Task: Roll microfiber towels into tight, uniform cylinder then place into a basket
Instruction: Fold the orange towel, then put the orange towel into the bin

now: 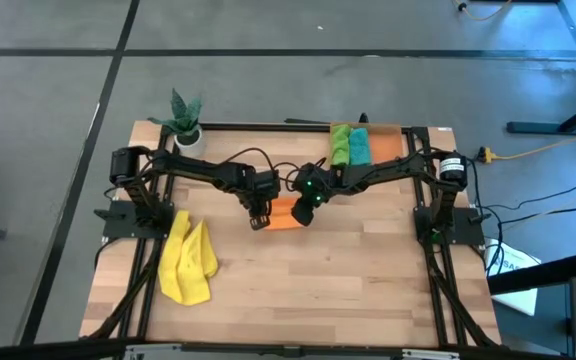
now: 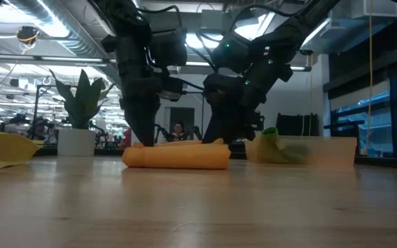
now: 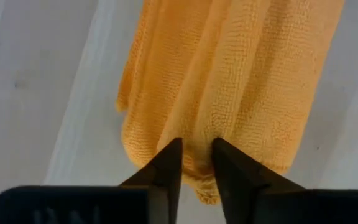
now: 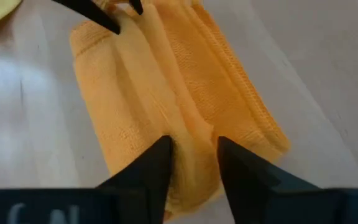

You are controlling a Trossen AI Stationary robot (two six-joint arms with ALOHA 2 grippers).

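Fingers (image 3: 196, 163) of both arms pinching orange towel (image 1: 284, 215), mid-table.

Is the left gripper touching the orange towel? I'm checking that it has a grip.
Touching. In the left wrist view the left gripper pinches a fold of the orange towel between its nearly closed fingers.

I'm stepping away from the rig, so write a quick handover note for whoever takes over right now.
Left gripper: pinching a fold at one end of the orange towel.
Right gripper: pinching the other end.
The orange towel lies loosely folded at table centre.
Done: green towel and teal towel sit in the basket at the far right.
Left: roll the orange towel and put it in the basket, then roll and place the yellow towel, loose at near left.
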